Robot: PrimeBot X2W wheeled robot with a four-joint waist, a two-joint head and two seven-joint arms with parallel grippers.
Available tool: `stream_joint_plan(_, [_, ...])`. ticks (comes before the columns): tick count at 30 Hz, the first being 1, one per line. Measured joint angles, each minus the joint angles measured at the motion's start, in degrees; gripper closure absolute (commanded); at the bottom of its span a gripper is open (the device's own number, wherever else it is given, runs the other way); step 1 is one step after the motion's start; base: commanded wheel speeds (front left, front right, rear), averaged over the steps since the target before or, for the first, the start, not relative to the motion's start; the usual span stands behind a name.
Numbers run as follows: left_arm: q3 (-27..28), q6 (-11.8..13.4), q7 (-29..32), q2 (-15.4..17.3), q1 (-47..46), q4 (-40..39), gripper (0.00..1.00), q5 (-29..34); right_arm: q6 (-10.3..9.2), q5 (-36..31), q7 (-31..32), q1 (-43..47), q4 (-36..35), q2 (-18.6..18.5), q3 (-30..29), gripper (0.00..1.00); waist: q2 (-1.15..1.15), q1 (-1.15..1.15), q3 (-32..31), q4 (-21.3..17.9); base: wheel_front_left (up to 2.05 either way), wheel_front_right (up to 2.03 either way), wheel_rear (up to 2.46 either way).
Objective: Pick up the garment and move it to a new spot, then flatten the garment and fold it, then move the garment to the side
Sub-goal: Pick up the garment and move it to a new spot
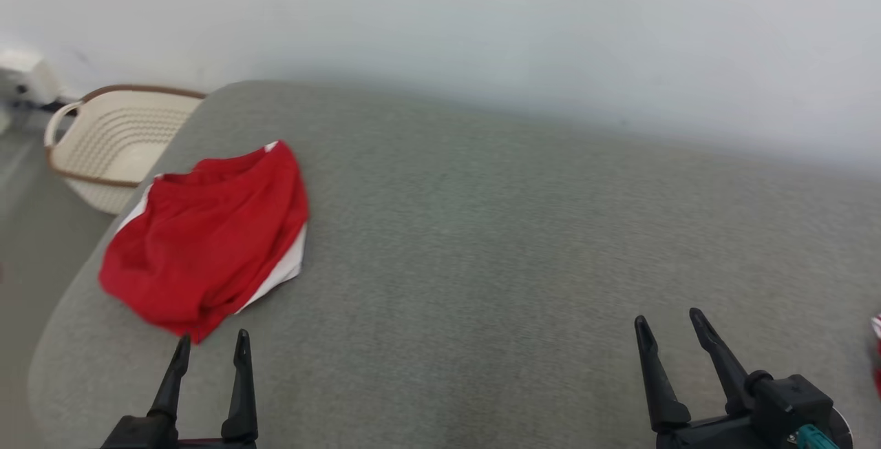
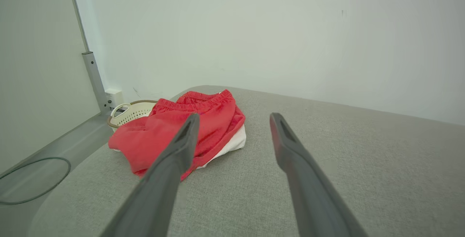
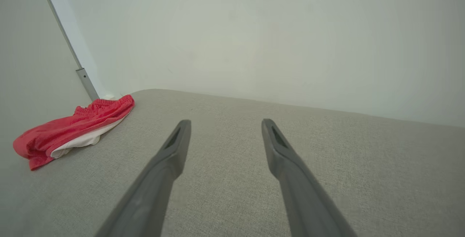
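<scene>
Left pincer [image 1: 213, 336] and right pincer [image 1: 667, 316] — both spread wide — over woven grey cushion [image 1: 482, 228]; crumpled red-and-white garment [image 1: 206, 235] near the left.

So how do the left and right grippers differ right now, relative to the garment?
The left gripper sits just short of the near edge of the garment; the right gripper is far off to the side, over the grey surface. In the head view the left gripper's fingers point nearly straight up, while the right gripper's lean leftward. Both are open and empty.

Matt red cloth garment [image 1: 206, 242] lies on coarse grey woven fabric surface [image 1: 523, 242]; perforated plastic basket [image 1: 113, 142].
</scene>
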Motion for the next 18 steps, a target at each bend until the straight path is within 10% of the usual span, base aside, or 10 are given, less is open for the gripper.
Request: stream_joint_plan(18, [0.87,0.42,-0.52,-0.63,0.05,-0.54,0.00,-1.18,0.00,0.67,0.08,-0.62,0.23,-0.10,0.49,0.00,0.00,0.00,1.03,6.90,0.00,0.00,0.00])
